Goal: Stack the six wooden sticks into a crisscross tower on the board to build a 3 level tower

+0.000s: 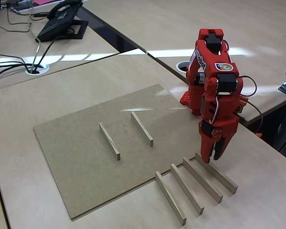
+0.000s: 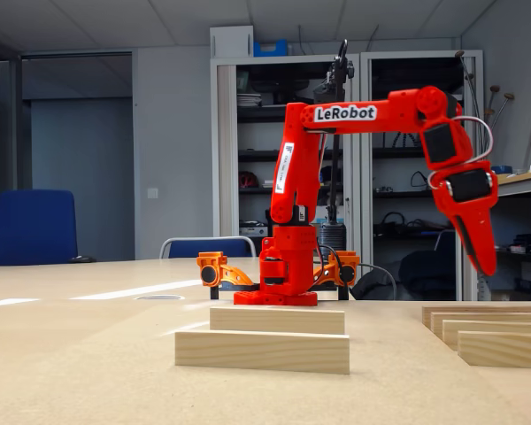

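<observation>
In the low fixed view, the four loose sticks [image 2: 487, 329] run off the right edge, so I see only their left ends. From there my end effector [image 2: 485, 252] shows side-on, and I cannot tell how its jaws stand. From above, my end effector [image 1: 216, 157] covers the far end of the rightmost stick [image 1: 218, 174].

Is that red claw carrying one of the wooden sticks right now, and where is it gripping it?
Nothing is held. The gripper hangs with nothing between its jaws just above the rightmost of four sticks lying beside the board.
</observation>
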